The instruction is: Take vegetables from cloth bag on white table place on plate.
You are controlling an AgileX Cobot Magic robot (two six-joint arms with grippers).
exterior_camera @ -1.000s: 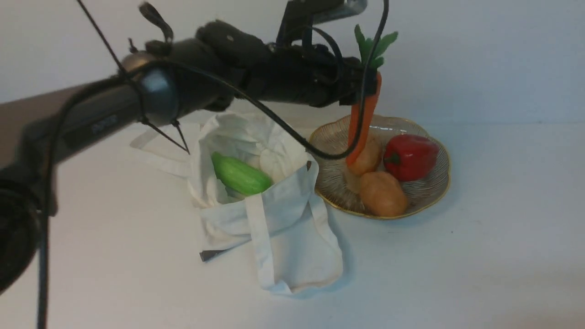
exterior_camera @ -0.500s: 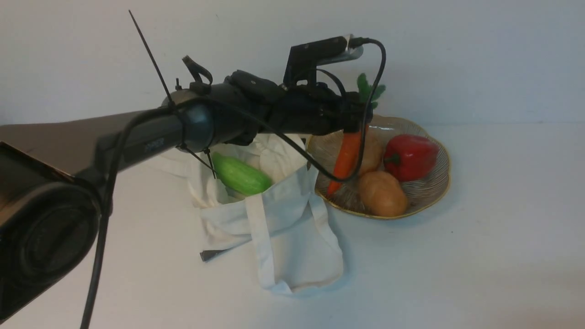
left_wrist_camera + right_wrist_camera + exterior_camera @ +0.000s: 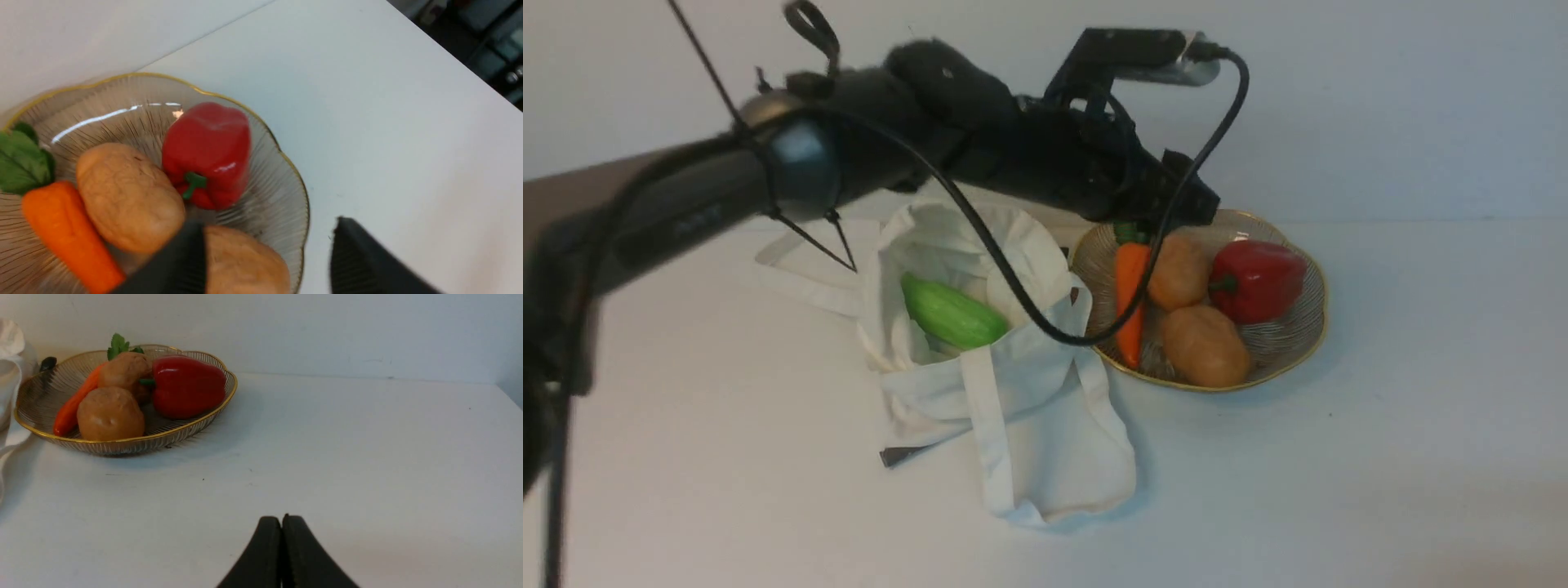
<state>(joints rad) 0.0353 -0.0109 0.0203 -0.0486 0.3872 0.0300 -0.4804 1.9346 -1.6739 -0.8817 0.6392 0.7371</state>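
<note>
The orange carrot [image 3: 1129, 302] with its green top lies on the left side of the gold-rimmed glass plate [image 3: 1308, 327]. It also shows in the left wrist view [image 3: 65, 232] and the right wrist view [image 3: 73, 404]. My left gripper [image 3: 267, 222] is open and empty, just above the plate [image 3: 286, 163]; in the front view it [image 3: 1180, 204] hangs over the plate's far left rim. The light green cucumber [image 3: 952, 314] lies in the open mouth of the off-white cloth bag [image 3: 1029, 425] on the white table [image 3: 1339, 490]. My right gripper [image 3: 282, 517] is shut and empty, low over bare table right of the plate [image 3: 163, 435].
A red bell pepper [image 3: 1258, 278] and two brown potatoes [image 3: 1205, 343] [image 3: 1176, 269] fill the plate's middle and right. One of the bag's straps lies toward the front, the other toward the back left. A wall stands close behind the plate. The table's edge [image 3: 449, 53] shows in the left wrist view.
My left gripper lowered the carrot from above onto the plate, opened and let it go. The carrot now lies flat on the plate. The cucumber and bag have not moved.
</note>
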